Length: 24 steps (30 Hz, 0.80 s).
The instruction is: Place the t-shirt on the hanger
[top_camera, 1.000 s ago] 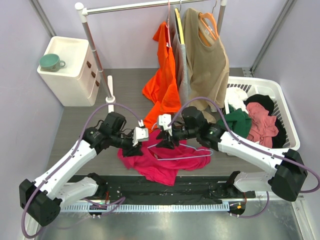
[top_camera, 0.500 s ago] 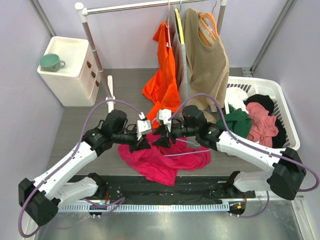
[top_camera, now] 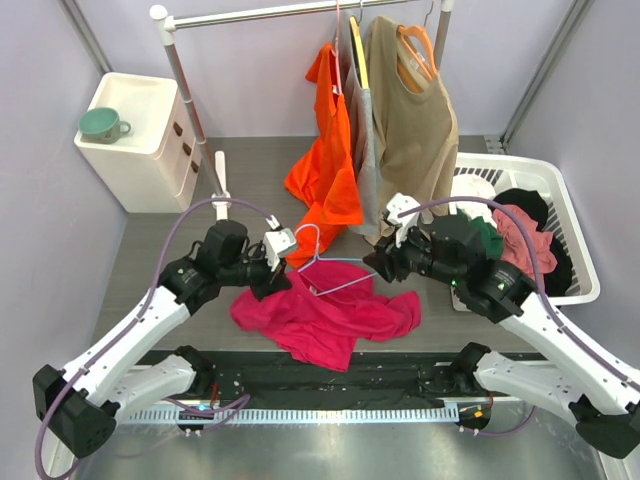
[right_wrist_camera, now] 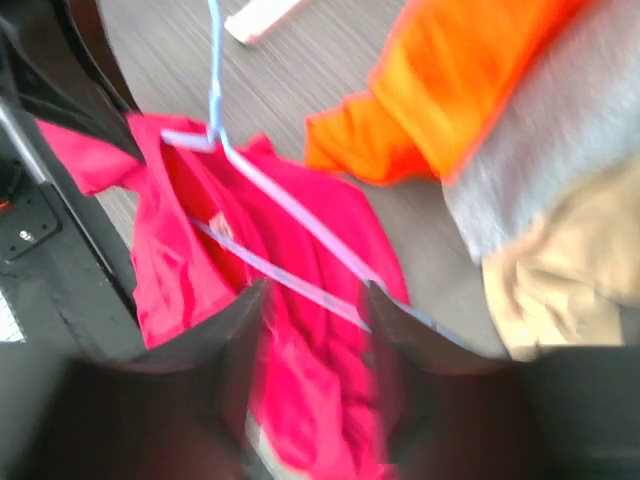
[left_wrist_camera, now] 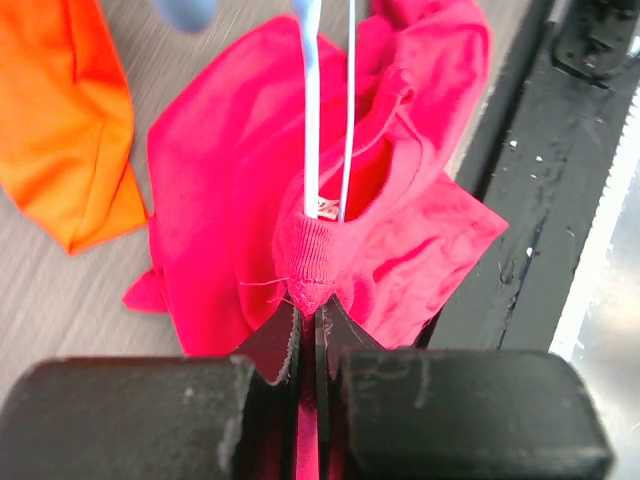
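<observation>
1. Our left gripper [left_wrist_camera: 318,318] is clenched on the ribbed collar of the t-shirt [top_camera: 325,320], with the fabric pinched between its pressed-together fingers
2. The t-shirt lies crumpled on the table [top_camera: 160,250] between our two arms, near the front edge, and only its collar is drawn up toward the left gripper
3. One corner of the hanger [left_wrist_camera: 311,110] sits inside the neck opening, just beside the small white label; the rest lies across the pink fabric, and in the top view its hook points toward the back of the table
4. Our right gripper [right_wrist_camera: 315,300] is released, with its fingers apart and nothing between them; it hangs near the hanger's other end, and we cannot tell whether it touches the wire
5. An orange t-shirt [top_camera: 325,170] hangs on the rail behind, its hem near the hook
</observation>
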Tool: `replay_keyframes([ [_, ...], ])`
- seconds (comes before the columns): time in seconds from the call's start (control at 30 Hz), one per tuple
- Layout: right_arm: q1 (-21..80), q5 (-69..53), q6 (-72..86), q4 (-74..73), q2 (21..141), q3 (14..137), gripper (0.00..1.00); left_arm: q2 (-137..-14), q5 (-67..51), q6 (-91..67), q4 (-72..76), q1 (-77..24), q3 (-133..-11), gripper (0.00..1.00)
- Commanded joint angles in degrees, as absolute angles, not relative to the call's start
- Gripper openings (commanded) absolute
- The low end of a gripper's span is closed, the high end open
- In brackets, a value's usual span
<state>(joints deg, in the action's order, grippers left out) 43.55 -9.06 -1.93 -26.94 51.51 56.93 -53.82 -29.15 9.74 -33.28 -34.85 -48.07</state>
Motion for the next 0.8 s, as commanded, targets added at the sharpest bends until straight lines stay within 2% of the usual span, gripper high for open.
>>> replay_keyframes([
  [0.0, 43.8, -0.8, -2.5, -35.8, 51.9, 54.1, 0.38, -55.4, -24.5, 4.5, -30.0, -34.6, -51.2, 0.00],
  [0.07, 43.9, -0.3, -4.9, -34.8, 51.6, 51.5, 0.35, -55.9, -23.6, 2.6, -29.4, -34.6, -51.5, 0.00],
  [0.1, 43.9, -0.3, -6.0, -34.3, 52.0, 50.6, 0.37, -56.3, -23.0, 1.9, -29.4, -34.6, -51.6, 0.00],
  [0.13, 43.9, -0.3, -8.7, -33.1, 52.3, 48.6, 0.49, -56.6, -22.9, 1.1, -29.4, -34.5, -51.8, 0.00],
  [0.17, 43.9, -0.3, -9.5, -32.4, 52.6, 47.7, 0.53, -56.7, -22.8, 0.3, -29.3, -34.6, -51.9, 0.00],
  [0.3, 44.8, -1.1, -10.5, -25.3, 54.2, 44.7, 0.59, -57.2, -20.7, -2.5, -29.4, -34.5, -51.9, 0.00],
  [0.53, 51.6, -1.6, -6.9, -15.0, 57.3, 40.1, 0.75, -57.5, -20.9, -7.1, -28.4, -33.4, -51.5, 0.00],
  [0.77, 53.6, 5.4, -7.7, -6.3, 62.5, 36.6, 0.75, -56.7, -22.0, -8.7, -27.8, -32.4, -51.1, 0.00],
])
